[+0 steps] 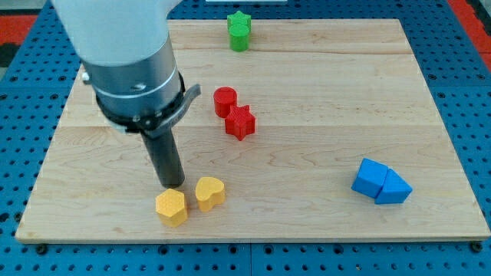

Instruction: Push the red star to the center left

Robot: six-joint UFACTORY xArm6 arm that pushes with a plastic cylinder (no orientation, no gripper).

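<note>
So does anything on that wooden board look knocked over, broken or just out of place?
Nothing stands out. The blocks sit flat on the board: green star at the view's top, red cylinder touching the red star, two yellow blocks by my tip, two blue blocks together at the right.

Robotics laboratory bench, seen from above.
A wooden board [322, 92] lies on a blue perforated plate [460, 69] with a regular grid of holes, typical of test rigs. A white and grey arm [126, 54] stands over small coloured blocks [239, 121], uniform like test pieces, not household goods.
</note>
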